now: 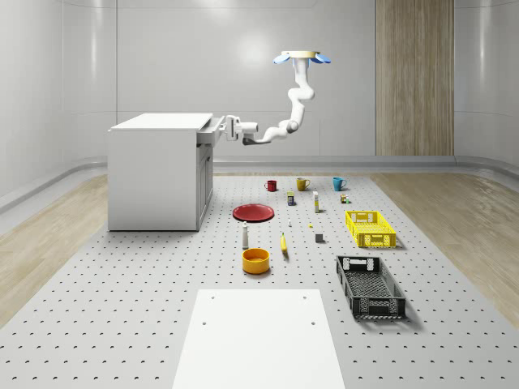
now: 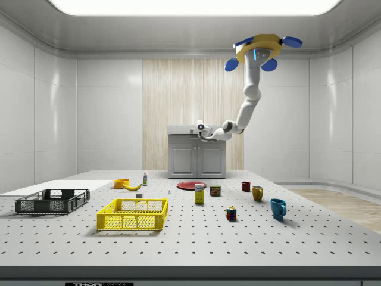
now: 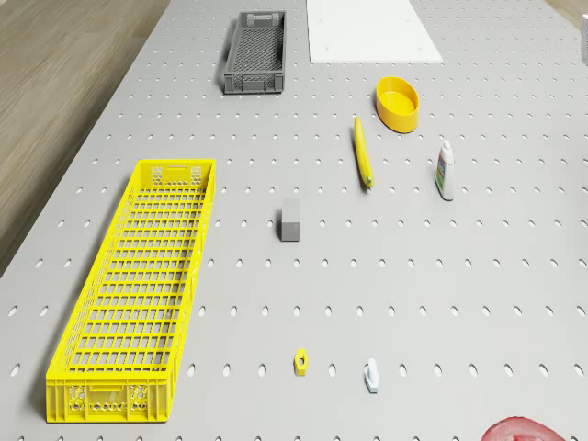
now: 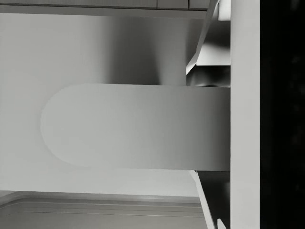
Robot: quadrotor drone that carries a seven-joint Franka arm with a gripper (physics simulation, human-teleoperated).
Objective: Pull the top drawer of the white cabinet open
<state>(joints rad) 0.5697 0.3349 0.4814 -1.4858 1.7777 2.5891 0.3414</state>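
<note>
The white cabinet [image 1: 154, 174] stands at the whole-scene view's left, at the back of the perforated table. Its top drawer [image 1: 208, 135] sticks out a little from the cabinet front. My gripper [image 1: 220, 127] is at the drawer front, with the arm reaching across from the right. The drone [image 1: 302, 57] hovers high above the table, to the right of the cabinet. The side view has the gripper [image 2: 201, 127] at the cabinet's [image 2: 197, 156] top edge. Close up in the wrist view, the rounded drawer handle [image 4: 133, 126] lies between my fingers [image 4: 209, 47], which are shut on it.
On the table before the cabinet lie a red plate [image 1: 254, 212], three mugs [image 1: 302, 184], an orange bowl [image 1: 255, 260], a banana [image 3: 364, 152], a bottle [image 3: 446, 170], a yellow crate [image 3: 138, 285] and a dark crate [image 1: 370, 286]. A white board [image 1: 259, 336] lies at the front.
</note>
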